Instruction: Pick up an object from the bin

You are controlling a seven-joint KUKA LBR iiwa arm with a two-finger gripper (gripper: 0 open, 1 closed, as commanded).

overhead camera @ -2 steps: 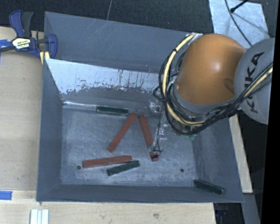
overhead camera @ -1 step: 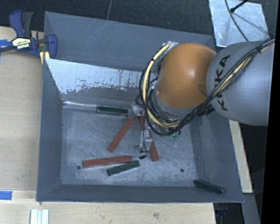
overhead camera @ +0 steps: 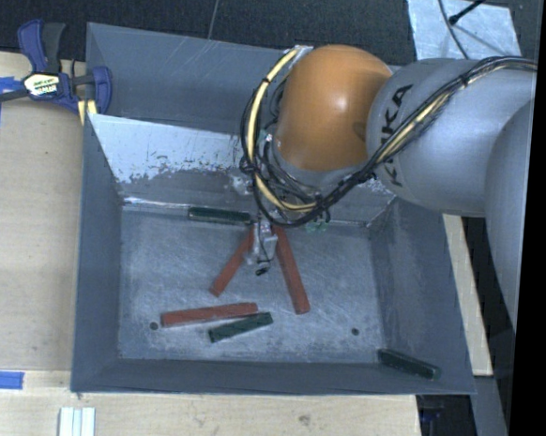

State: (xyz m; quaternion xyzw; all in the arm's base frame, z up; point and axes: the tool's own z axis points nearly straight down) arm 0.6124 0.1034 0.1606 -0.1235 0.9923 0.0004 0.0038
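The grey metal bin (overhead camera: 99, 274) holds a handful of thin crayon-like sticks lying loose on its floor. Furthest left, a flat red-brown stick (overhead camera: 207, 315) lies near the front wall. A dark green stick (overhead camera: 220, 216) rests along the foot of the back wall. Next comes the left slanted red-brown stick (overhead camera: 228, 271), and in front of it a second dark green stick (overhead camera: 240, 327) lies just beside the flat red-brown one, apparently touching its right end.

The gripper (overhead camera: 264, 249) hangs low under the orange wrist cover, near the back of the bin. Its tip is down between the upper ends of the two slanted sticks, which spread apart like an upturned V. Whether it is open or closed, I cannot tell, as cables and the wrist hide much of it. The right slanted red-brown stick (overhead camera: 292, 280) runs down from it toward the front. A third dark green stick (overhead camera: 407, 364) lies well apart in the front right corner.

This looks like the grasping step: the gripper is down at floor level, with either slanted stick as the likely pick. The next move calls for closing firmly on one stick alone, then lifting straight up without dragging its neighbour.
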